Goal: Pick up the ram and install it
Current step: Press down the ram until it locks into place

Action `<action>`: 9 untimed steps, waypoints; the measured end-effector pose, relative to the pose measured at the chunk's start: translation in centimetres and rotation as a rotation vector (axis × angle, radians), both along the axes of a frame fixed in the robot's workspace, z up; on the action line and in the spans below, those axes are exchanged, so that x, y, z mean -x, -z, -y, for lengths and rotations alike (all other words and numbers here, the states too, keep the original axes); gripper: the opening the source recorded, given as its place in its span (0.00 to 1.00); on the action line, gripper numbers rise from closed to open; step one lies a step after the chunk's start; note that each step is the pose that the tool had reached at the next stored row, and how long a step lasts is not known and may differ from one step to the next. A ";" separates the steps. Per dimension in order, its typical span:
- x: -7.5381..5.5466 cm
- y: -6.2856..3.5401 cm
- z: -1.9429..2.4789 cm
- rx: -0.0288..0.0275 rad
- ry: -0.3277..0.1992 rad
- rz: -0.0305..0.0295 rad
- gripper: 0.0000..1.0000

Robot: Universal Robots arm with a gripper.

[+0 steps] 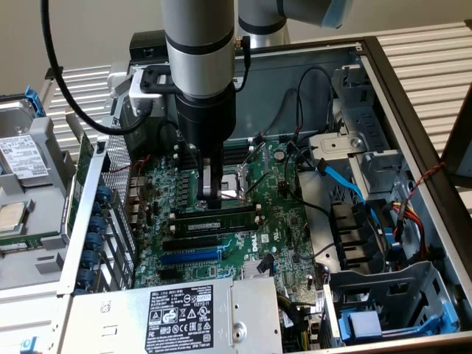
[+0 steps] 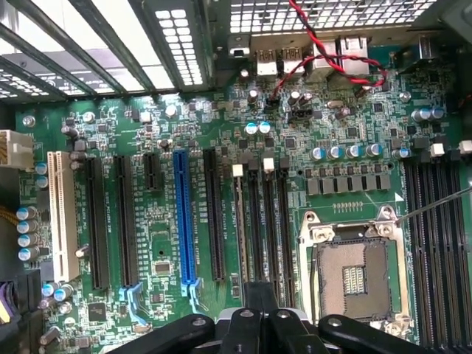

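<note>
We see the arm reaching down into the open PC case (image 1: 413, 110), gripper (image 1: 212, 198) low over the motherboard (image 1: 280, 214); jaws are closed together, tips pressing on or just above the top edge of the ram (image 1: 214, 219); nothing clamped between them as far as we can tell.

The ram lies lengthwise in the memory slot row just beside the CPU socket (image 1: 234, 181), on the side toward the exterior view's bottom; it looks level in the slot, whether it's fully latched we cannot tell; in the wrist view the ram (image 2: 241, 221) runs edge-on straight away from the gripper (image 2: 259, 310), white latch tab at its far end, with dark empty memory slots (image 2: 276, 228) beside it toward the open CPU socket (image 2: 352, 273).

Long blue expansion slot (image 1: 188, 257) sits a few slots over from the ram, apart from the gripper; same blue slot (image 2: 184, 217) in the wrist view beyond a black slot.

Power supply (image 1: 184, 317) with its label lies at the case's near edge; blue SATA cable (image 1: 346, 181) loops to the exterior view's right; a hard drive (image 1: 22, 155) rests outside the case on the exterior view's left.
</note>
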State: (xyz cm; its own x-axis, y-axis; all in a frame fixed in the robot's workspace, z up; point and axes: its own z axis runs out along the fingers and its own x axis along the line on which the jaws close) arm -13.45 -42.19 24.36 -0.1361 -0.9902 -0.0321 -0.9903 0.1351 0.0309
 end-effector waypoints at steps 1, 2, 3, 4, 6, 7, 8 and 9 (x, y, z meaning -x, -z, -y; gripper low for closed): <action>0.0 0.00 0.00 0.0000 0.010 -0.0002 0.11; 0.0 0.00 0.00 0.0000 0.020 -0.0003 0.11; 0.0 0.00 0.00 -0.0001 0.032 -0.0004 0.11; 0.0 0.00 0.00 0.0000 0.042 -0.0004 0.11; 0.0 0.00 0.00 0.0000 0.063 -0.0005 0.11; 0.0 0.00 0.00 0.0000 0.074 -0.0006 0.11; 0.0 0.00 0.00 0.0000 0.085 -0.0006 0.11; 0.0 0.00 0.00 0.0000 0.097 -0.0006 0.11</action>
